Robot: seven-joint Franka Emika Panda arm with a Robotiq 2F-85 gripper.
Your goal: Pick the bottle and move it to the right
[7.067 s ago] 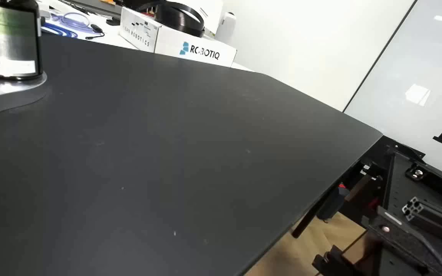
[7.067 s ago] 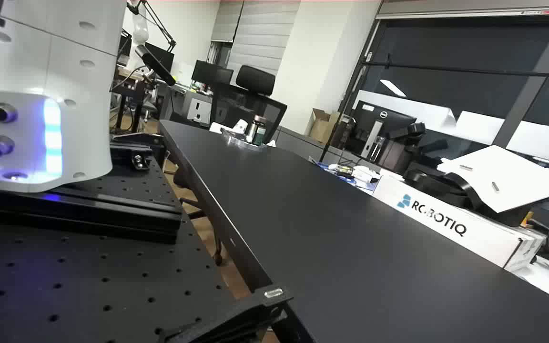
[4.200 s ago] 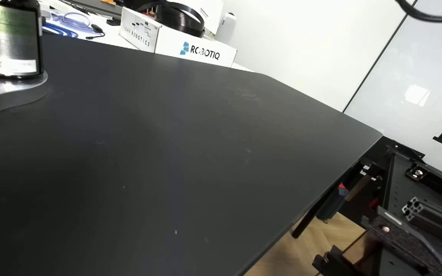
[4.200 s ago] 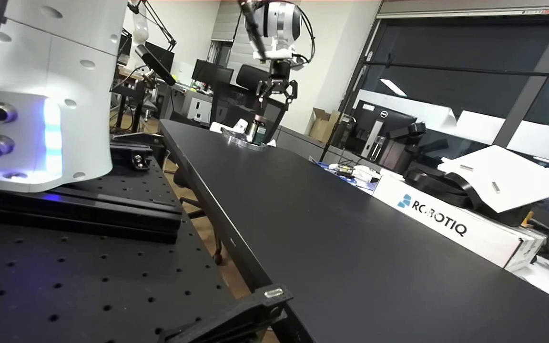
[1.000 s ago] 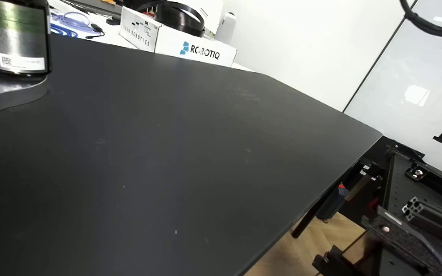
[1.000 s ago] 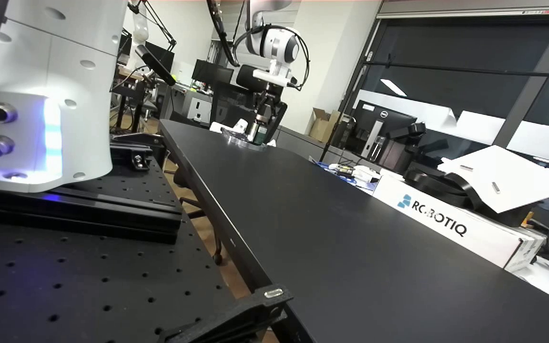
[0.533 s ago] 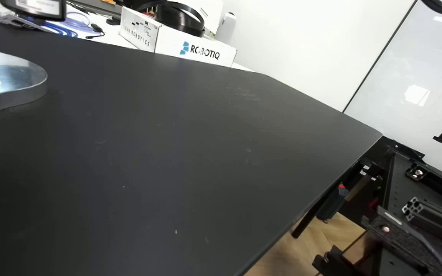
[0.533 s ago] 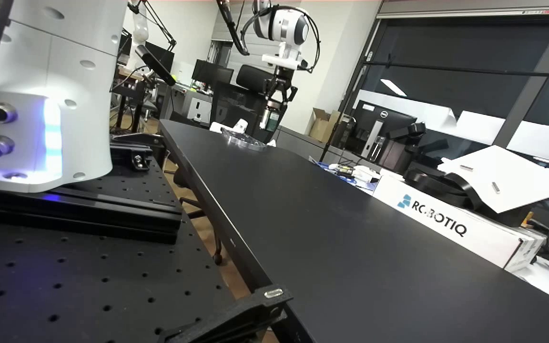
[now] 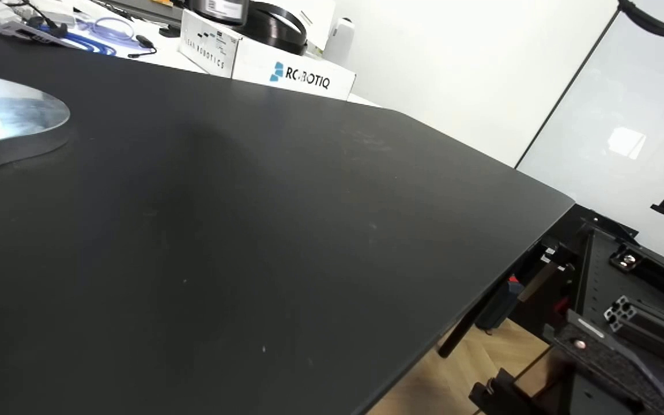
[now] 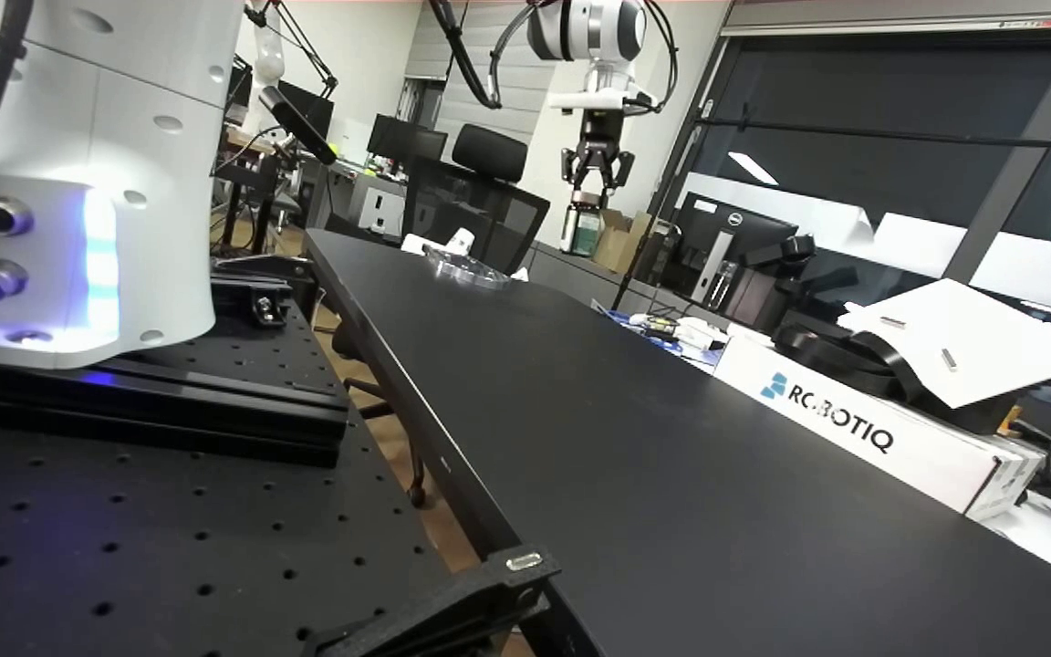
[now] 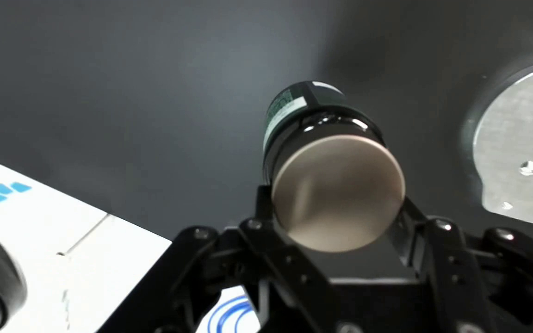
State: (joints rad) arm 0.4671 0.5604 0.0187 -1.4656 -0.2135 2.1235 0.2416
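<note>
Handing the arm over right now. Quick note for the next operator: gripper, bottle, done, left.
Gripper: closed on the bottle at its capped end.
Where: bottle held in the air over the table, apart from the metal plate.
Done: grasp and lift.
Left: likely finish moving it right, lower it, release, back off. I see no marked target spot.

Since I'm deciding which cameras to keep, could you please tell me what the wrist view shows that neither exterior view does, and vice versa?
Only the wrist view shows the flat top of the cap. Only the exterior views show the floor and, in an exterior view, the chair and robot's base. All three share the bottle, plate, table and box; the gripper, closed on the bottle, shows in the wrist view and an exterior view.
</note>
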